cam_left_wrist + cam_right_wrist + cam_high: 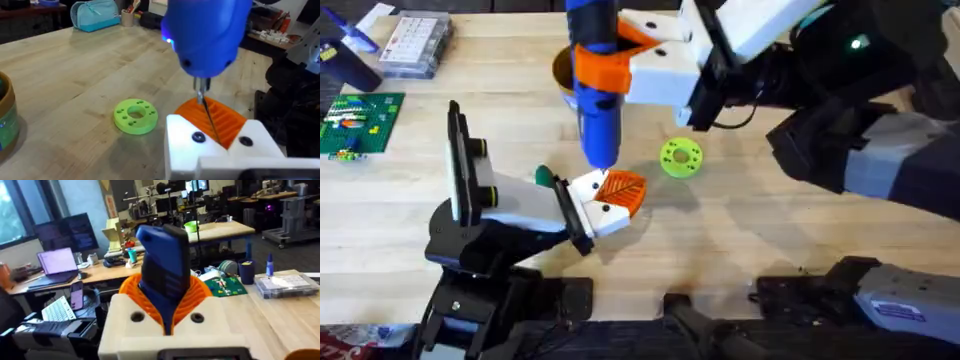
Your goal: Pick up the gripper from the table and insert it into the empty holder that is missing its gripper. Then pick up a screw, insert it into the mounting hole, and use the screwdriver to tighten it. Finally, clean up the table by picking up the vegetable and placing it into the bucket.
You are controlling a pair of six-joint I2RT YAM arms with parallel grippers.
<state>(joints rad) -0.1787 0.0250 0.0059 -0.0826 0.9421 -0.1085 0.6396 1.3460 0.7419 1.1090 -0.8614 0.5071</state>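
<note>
The bucket (pixel 563 70) stands on the desk (pixel 770 230) behind the blue screwdriver (pixel 595 90), mostly hidden by it from overhead; in the left wrist view its tan wall and blue label show at the edge (pixel 7 122), but what lies inside cannot be told from either view.

The right claw (pixel 610 60) is clenched on the screwdriver, its smooth orange jaws wrapped around the blue barrel — the right wrist view shows the same grip from behind (pixel 165 287). The tool stands nearly upright with its thin metal tip in the air above the ribbed orange gripper (pixel 623 190), which sits in the white holder (pixel 603 212) at the end of the left arm. The left wrist view shows the tip hovering clear of the orange ribs just above the holder's two black holes (pixel 220 122). The left claw is clenched.

A lime-green disc (pixel 681 157) lies on the desk just beside the holder, and something green (pixel 544 176) pokes out behind the left arm.
</note>
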